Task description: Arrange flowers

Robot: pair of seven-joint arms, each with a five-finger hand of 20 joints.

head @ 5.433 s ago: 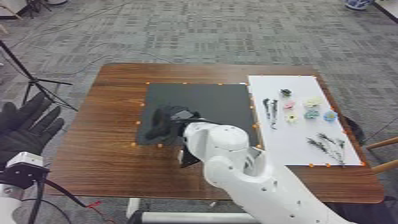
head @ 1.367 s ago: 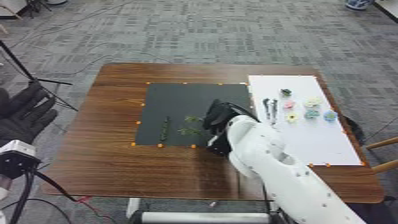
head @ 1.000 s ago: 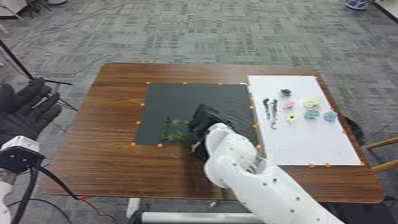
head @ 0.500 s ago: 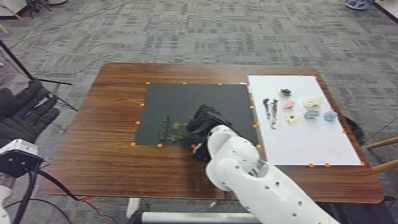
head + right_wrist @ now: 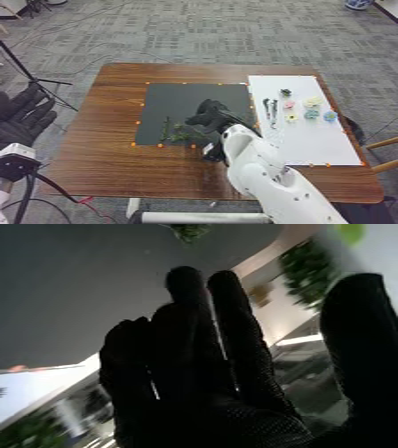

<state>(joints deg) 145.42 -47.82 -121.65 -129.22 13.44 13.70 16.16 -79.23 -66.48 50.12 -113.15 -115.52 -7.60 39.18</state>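
Note:
In the head view my right hand [image 5: 210,117] is over the right part of the black mat [image 5: 191,92], palm side hidden. Beside it, leafy green sprigs [image 5: 180,134] lie near the mat's front edge, right of an upright dark green stem [image 5: 166,127]. On the white sheet [image 5: 320,145] rest a pink flower [image 5: 289,104], cream flower [image 5: 312,102], teal flower [image 5: 311,114], blue flower [image 5: 330,116], pale yellow flower [image 5: 290,118] and dark flower [image 5: 285,92]. My left hand [image 5: 22,120] is open off the table. In the right wrist view my right hand [image 5: 200,369] has straight, empty fingers; a green sprig [image 5: 189,231] lies beyond.
Thin dark stems [image 5: 270,112] lie on the white sheet's left side. Small orange markers edge the mat and sheet. A black stand [image 5: 34,80] rises left of the brown table [image 5: 107,170], and a wooden chair is at its right.
Leafy sprigs that lay on the white sheet are now on the black mat. My right hand has just moved away from them.

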